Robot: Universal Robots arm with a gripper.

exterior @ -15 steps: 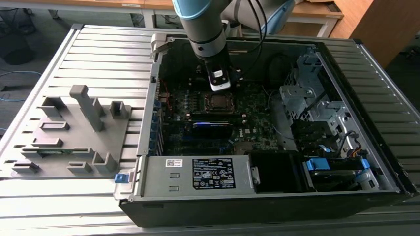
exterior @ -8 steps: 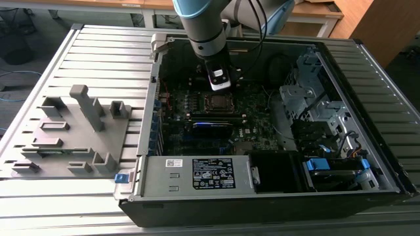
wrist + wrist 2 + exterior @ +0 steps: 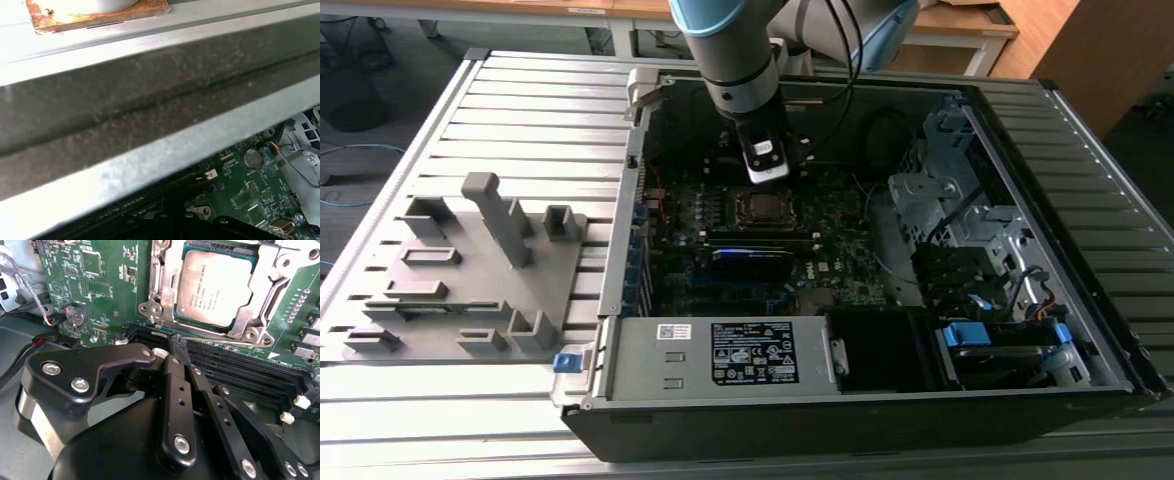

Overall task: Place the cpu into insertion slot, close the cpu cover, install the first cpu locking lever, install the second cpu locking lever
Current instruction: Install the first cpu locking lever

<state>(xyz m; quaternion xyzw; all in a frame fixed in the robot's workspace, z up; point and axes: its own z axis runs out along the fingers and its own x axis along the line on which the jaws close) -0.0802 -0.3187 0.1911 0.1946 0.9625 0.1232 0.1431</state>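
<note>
Grey square metal-topped cpu (image 3: 215,287) seated, thin silver frame cover (image 3: 252,322) looks down over it. My black tool (image 3: 177,344) together, empty. Latching stage, I judge: needs fine tip aim.

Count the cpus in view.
1: the cpu sits in the insertion slot on the motherboard, close to the gripper. Another could be hidden behind the arm.

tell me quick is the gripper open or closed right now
Gripper: closed, holding nothing.
</note>
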